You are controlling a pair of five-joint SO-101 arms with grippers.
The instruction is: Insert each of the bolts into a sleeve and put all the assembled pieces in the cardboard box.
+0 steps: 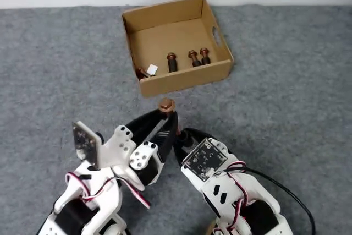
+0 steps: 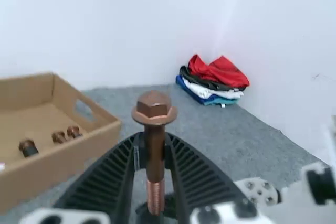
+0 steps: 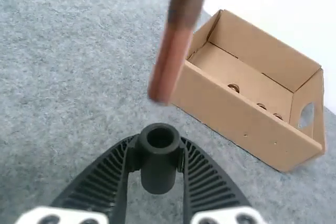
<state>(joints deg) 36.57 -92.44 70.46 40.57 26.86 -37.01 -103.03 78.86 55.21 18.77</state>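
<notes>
The left end effector (image 2: 153, 179) is pinching a copper bolt (image 2: 154, 129) by its shank, head up and threaded tip down. Just beneath it, the right end effector (image 3: 157, 149) is clamped on a black sleeve (image 3: 159, 163) held upright with its bore open. The bolt tip hangs just above that opening, not yet in it. Both are held in the air just near of the cardboard box (image 1: 181, 81) on the grey carpet (image 1: 286, 92). Four pieces (image 1: 193, 58) lie along the box's near wall.
</notes>
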